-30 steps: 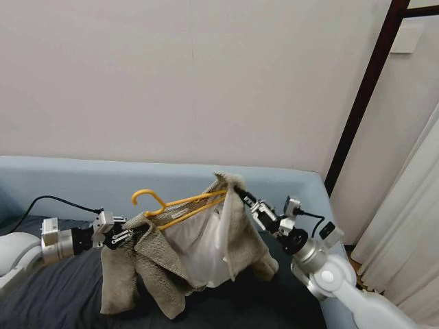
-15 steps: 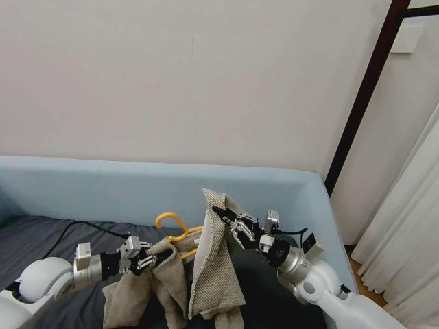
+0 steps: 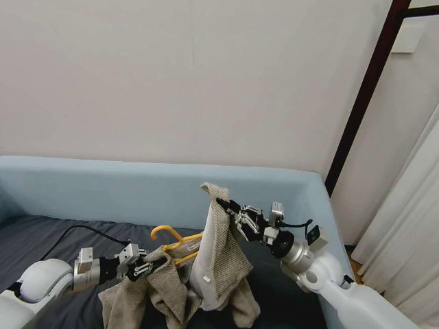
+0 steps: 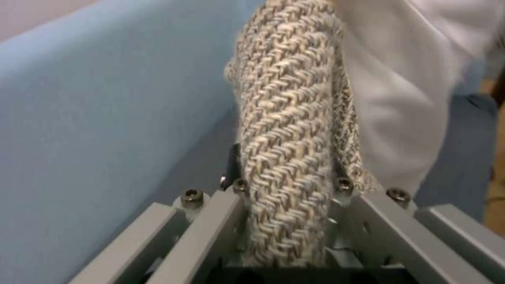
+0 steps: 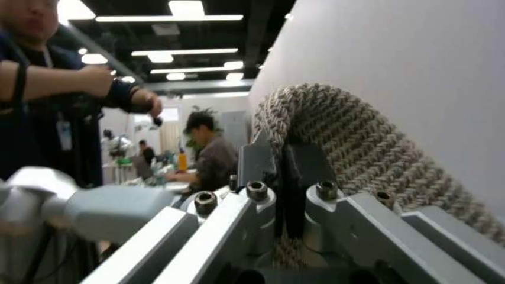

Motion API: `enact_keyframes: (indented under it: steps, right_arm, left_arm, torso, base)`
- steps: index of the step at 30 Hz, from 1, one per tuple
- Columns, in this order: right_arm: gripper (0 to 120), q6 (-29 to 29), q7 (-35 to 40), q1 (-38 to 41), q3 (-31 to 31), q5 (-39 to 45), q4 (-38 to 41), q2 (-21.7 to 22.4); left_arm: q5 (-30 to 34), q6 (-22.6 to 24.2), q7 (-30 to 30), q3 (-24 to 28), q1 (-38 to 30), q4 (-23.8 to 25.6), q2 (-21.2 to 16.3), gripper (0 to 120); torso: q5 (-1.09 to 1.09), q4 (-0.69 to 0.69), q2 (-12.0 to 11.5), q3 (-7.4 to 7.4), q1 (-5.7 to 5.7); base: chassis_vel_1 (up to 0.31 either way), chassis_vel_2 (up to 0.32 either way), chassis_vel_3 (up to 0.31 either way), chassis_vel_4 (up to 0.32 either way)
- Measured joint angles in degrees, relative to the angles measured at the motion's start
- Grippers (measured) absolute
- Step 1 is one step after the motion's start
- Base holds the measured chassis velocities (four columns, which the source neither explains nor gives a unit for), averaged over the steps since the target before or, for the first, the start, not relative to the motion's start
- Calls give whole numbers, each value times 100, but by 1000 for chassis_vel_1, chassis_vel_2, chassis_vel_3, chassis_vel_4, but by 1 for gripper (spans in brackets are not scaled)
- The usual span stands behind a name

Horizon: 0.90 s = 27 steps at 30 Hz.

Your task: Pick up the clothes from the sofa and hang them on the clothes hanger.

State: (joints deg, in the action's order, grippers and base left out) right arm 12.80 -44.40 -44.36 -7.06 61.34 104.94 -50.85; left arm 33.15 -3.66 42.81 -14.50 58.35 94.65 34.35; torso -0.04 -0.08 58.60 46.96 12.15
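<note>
Pale blue sofa (image 3: 82,184) with a plain wall behind it, and me leaning over it with the tweed jacket (image 3: 221,264) strung between both arms.

A second ago I had the jacket stretched wide, arms far apart, with the yellow hanger (image 3: 186,240) lying across the top and the white lining (image 3: 204,277) open to view. Now I've pulled my arms in toward each other and the whole thing has collapsed into a bunched, folded drape.

My left gripper (image 3: 146,265) sits lower, well above the dark seat, jaws clamped on a thick roll of weave; my wrist camera shows the fabric (image 4: 292,130) wedged right between the fingers. My right gripper (image 3: 226,207) is higher, also pinching a fold of collar or edge (image 5: 347,142), lifting that side into a peak.

The hanger's hook pokes out between my two grips, still tangled in the cloth. I'd guess the jacket is off the sofa for the most part, but I can't tell if the shoulders actually sit on the hanger. With it bunched like this, I think it'd slide off.
</note>
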Motion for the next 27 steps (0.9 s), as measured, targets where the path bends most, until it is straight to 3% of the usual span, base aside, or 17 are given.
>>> enact_keyframes:
  steps: [4, 5, 8, 10, 14, 18, 20, 24, 26, 27]
  right_arm:
    - [0, 168, -317, -152, -181, -742, -127, -37]
    - [0, 168, -317, -152, -181, -742, -127, -37]
    - [1, 337, -230, -186, -277, -1235, -290, -54]
    - [3, 351, -194, -188, -287, -1304, -314, -57]
    - [19, 435, 315, -202, -359, -1673, -387, -64]
    - [31, 463, 1266, -237, -412, -2444, -491, -44]
    - [44, 359, 1960, -317, -439, -3276, -637, 38]
    - [52, 278, 2269, -388, -450, -3896, -727, 124]
    - [66, 262, 1900, -455, -346, -4212, -806, 268]
    - [66, 262, 1900, -455, -346, -4212, -806, 268]
  left_arm:
    - [350, 37, -1042, 293, -169, 138, 118, 4]
    - [350, 37, -1042, 293, -169, 138, 118, 4]
    - [888, 37, -1733, 528, -276, 335, 153, 4]
    - [953, 35, -1788, 564, -300, 360, 154, 4]
    - [1155, -31, -1900, 716, -421, 456, 137, 4]
    - [1229, -85, -1934, 783, -465, 577, 104, 4]
    - [1212, -109, -2016, 816, -524, 686, 79, 4]
    - [1101, -138, -2081, 820, -595, 708, 46, 4]
    - [981, -195, -2152, 738, -638, 708, -25, 4]
    - [981, -195, -2152, 738, -638, 708, -25, 4]
  torso:
    - [0, 1, 0, 0, 0]
    - [0, 1, 0, 0, 0]
    - [0, 0, 0, 0, 0]
    - [0, 0, 0, 0, 0]
    - [0, 0, 0, 0, 0]
    - [0, 2, 0, 0, 0]
    - [0, 1, 0, 0, 0]
    - [1, -1, 0, 0, 0]
    - [0, -1, -1, 1, 0]
    - [0, -1, -1, 1, 0]
  base:
    - [0, 0, 0, 0]
    - [0, 0, 0, 0]
    - [0, 0, 0, 0]
    - [0, 0, 0, 0]
    - [0, 0, 0, 0]
    - [0, 0, 0, 0]
    - [0, 0, 0, 0]
    - [0, 0, 0, 0]
    - [0, 0, 0, 0]
    - [0, 0, 0, 0]
